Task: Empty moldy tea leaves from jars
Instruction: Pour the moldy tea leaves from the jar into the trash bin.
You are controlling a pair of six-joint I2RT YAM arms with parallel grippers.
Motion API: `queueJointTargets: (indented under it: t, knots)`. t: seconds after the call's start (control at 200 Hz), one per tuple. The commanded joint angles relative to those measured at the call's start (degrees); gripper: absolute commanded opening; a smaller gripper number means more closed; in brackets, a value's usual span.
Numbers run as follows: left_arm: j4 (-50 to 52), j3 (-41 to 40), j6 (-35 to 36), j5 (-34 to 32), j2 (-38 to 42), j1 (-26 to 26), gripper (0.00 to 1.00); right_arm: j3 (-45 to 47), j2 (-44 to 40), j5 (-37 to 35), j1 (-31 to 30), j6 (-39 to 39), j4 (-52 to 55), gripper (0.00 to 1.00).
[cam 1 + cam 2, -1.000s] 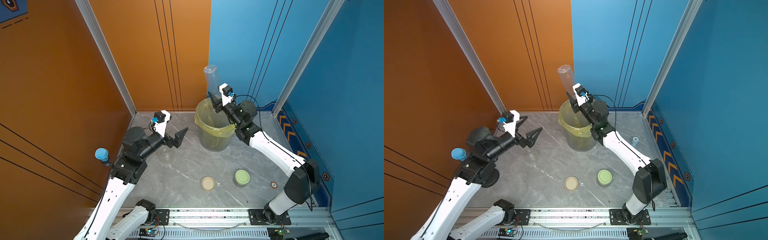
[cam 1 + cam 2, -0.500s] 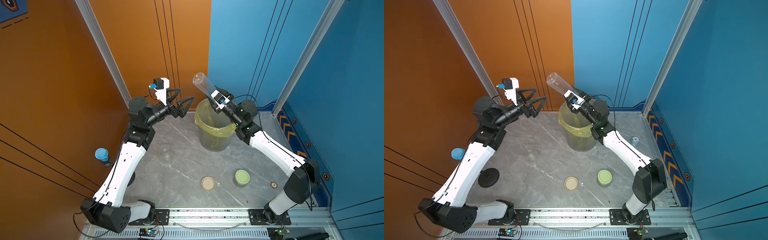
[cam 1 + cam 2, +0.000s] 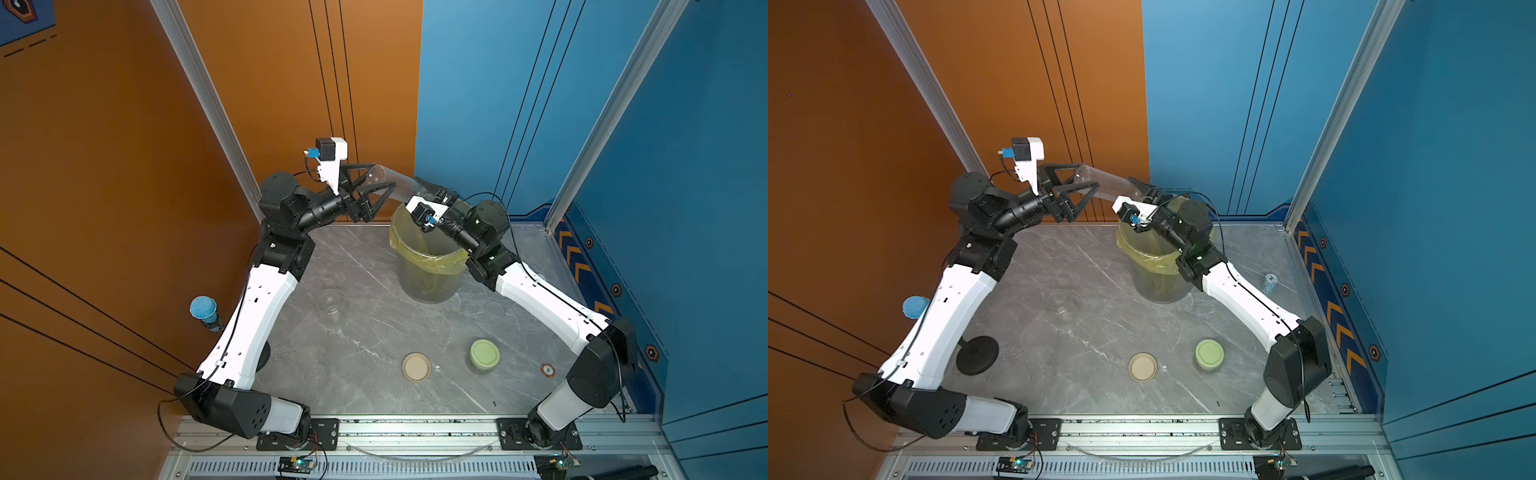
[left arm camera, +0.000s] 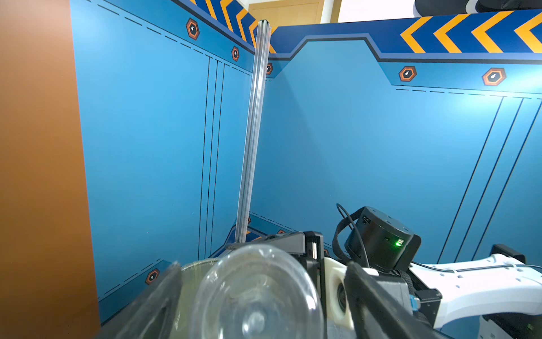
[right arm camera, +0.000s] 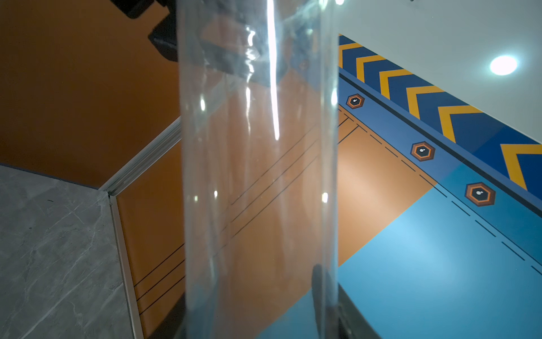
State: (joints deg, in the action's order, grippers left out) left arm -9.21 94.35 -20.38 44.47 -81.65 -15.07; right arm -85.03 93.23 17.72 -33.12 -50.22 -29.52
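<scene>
The tall narrow clear jar (image 3: 399, 186) (image 3: 1108, 187) lies nearly level in the air above the grey bin (image 3: 428, 266) (image 3: 1154, 274). It has no lid and looks empty. My right gripper (image 3: 428, 192) (image 3: 1144, 191) (image 5: 255, 317) is shut on its end over the bin. My left gripper (image 3: 384, 175) (image 3: 1089, 174) (image 4: 261, 287) is open, its fingers straddling the jar's rounded base (image 4: 258, 296) with a gap on each side. A wide clear jar (image 3: 331, 301) stands open on the table. A short jar with a pale green lid (image 3: 484, 353) stands near the front. No tea leaves show.
A beige lid (image 3: 416, 366) lies on the table left of the green-lidded jar. The bin is lined with a yellow bag. A blue-topped stand (image 3: 203, 309) sits at the left wall and a small chip stack (image 3: 1271, 282) near the right wall. Walls close in behind both grippers.
The right arm tipped the tall jar from upright to nearly level, base swinging left. The left arm rose further, and its fingers came around the jar's base and narrowed somewhat.
</scene>
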Motion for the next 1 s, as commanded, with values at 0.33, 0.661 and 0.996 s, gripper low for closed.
queueJointTargets:
  t: [0.33,0.661,0.996]
  knots:
    - [2.86,2.15,1.91,2.08,-1.76,-0.37,0.74,-1.62,0.97,0.76,-1.21,-6.13,-0.03,0.17]
    - [4.03,1.55,3.41,2.39,-1.14,-0.17,0.44,-2.43,1.6,-0.04,-1.68,-7.57,-0.03,0.18]
    - [1.22,-1.27,3.46,0.18,0.41,-0.33,0.41,-2.67,1.58,-1.36,-2.45,-8.29,1.01,0.28]
